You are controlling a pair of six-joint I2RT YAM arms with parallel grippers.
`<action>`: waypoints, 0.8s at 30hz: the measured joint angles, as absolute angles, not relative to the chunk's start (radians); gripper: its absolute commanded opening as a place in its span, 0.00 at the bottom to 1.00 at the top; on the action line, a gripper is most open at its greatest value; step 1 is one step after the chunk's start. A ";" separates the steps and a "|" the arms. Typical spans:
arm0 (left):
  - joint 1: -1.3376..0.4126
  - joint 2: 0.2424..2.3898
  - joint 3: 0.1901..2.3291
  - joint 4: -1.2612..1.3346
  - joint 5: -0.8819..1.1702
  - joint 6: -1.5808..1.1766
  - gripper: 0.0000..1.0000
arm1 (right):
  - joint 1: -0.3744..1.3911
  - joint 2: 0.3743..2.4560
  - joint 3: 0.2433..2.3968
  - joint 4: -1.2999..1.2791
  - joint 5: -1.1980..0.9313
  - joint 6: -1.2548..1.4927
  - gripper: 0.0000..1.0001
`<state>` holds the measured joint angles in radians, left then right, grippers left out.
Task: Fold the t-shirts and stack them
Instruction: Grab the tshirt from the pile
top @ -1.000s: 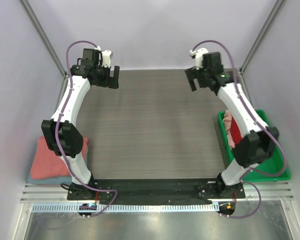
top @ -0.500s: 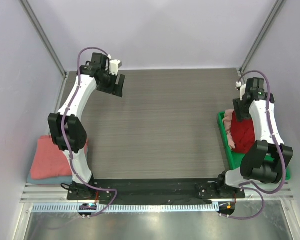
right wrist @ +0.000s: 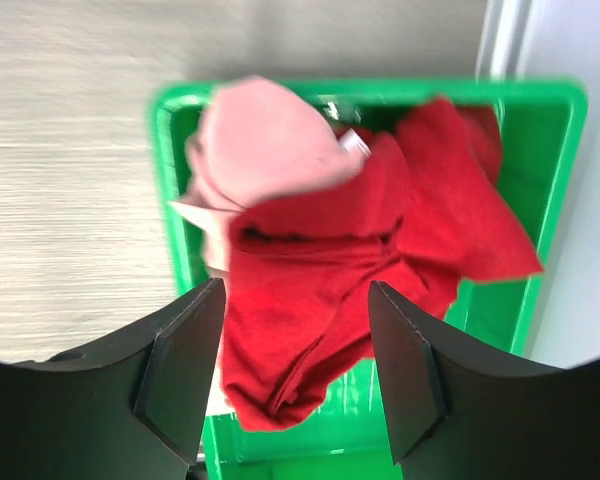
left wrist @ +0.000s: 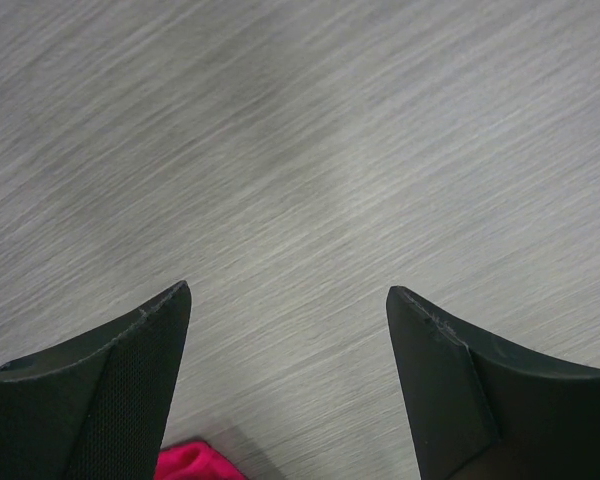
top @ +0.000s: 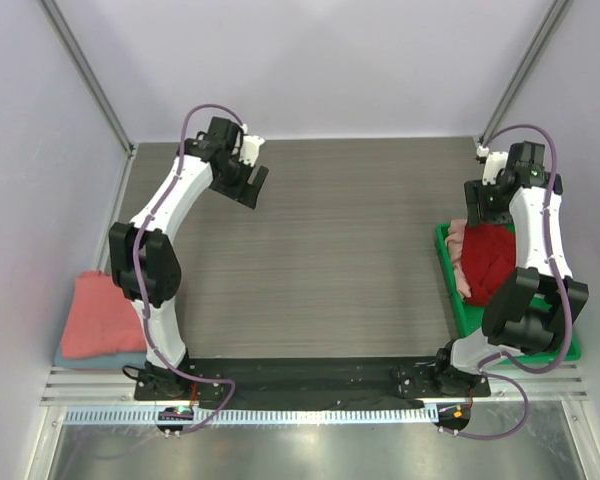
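My right claw [right wrist: 295,290] hangs released over the deep red t-shirt [right wrist: 425,210], salmon-pink t-shirt [right wrist: 265,140] at 10 o'clock; left claw [left wrist: 288,288] released.

The table [top: 330,270] offers broad bare surface between the left arm [top: 160,230] and the right arm [top: 535,250], open to passage. At the right edge, the green tray [top: 446,285] walls in a heaped deep red shirt [right wrist: 310,300] and pink shirt [right wrist: 265,135], open only from above. A folded stack [top: 95,320] lies left of the left arm's base.

Robot lab cell, alu frame [top: 85,75], plain walls [top: 310,60]
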<state>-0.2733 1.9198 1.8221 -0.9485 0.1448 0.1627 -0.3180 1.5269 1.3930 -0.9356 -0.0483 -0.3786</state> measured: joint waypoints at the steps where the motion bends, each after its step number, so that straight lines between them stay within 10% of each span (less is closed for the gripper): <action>1: -0.281 1.920 1.814 -0.948 0.137 0.167 0.80 | -0.318 1.527 1.411 -0.944 -0.068 -0.386 0.66; 24: -0.299 1.920 1.817 -0.946 0.053 0.200 0.82 | -0.318 1.751 1.589 -1.032 -0.184 -0.383 0.49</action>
